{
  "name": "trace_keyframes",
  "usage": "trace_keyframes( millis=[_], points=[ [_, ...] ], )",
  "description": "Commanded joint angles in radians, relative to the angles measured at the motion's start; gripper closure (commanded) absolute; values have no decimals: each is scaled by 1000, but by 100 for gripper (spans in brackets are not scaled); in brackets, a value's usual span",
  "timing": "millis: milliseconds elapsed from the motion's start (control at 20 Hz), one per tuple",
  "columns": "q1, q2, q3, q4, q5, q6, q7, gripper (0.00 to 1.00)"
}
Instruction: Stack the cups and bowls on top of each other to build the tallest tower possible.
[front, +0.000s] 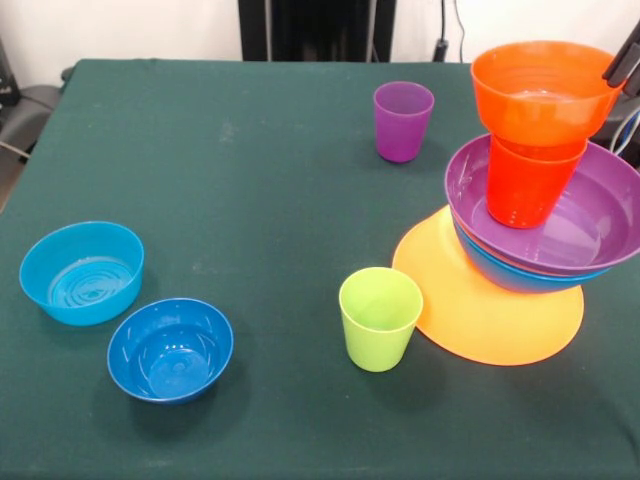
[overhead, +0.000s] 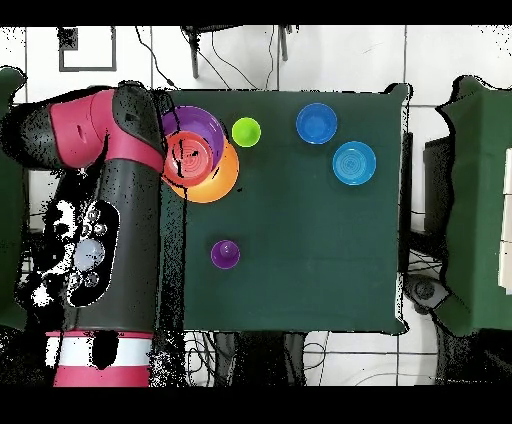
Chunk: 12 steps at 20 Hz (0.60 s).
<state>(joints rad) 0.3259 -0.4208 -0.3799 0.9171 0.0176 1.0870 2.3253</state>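
Several dark green tablecloths (front: 250, 200) over white tiled floor (overhead: 450, 60)

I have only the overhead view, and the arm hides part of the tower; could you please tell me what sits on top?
Observer: A small orange bowl, upright, rests on the orange cup.
Operator: Thank you. What does that cup stand in?
Observer: In the purple bowl, which is nested in the blue bowl; both sit on the orange-yellow plate at the base.
Operator: And where is the gripper?
Observer: The gripper shows only as dark tips at the front view's right edge, level with the small orange bowl's rim; I cannot tell whether it touches.
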Motion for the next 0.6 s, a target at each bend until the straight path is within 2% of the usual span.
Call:
trace_keyframes(
  millis=[50,600],
  points=[
    [7,50,106,73,10,-22,89,100],
    [4,50,111,81,4,-45,72,100]
  ],
)
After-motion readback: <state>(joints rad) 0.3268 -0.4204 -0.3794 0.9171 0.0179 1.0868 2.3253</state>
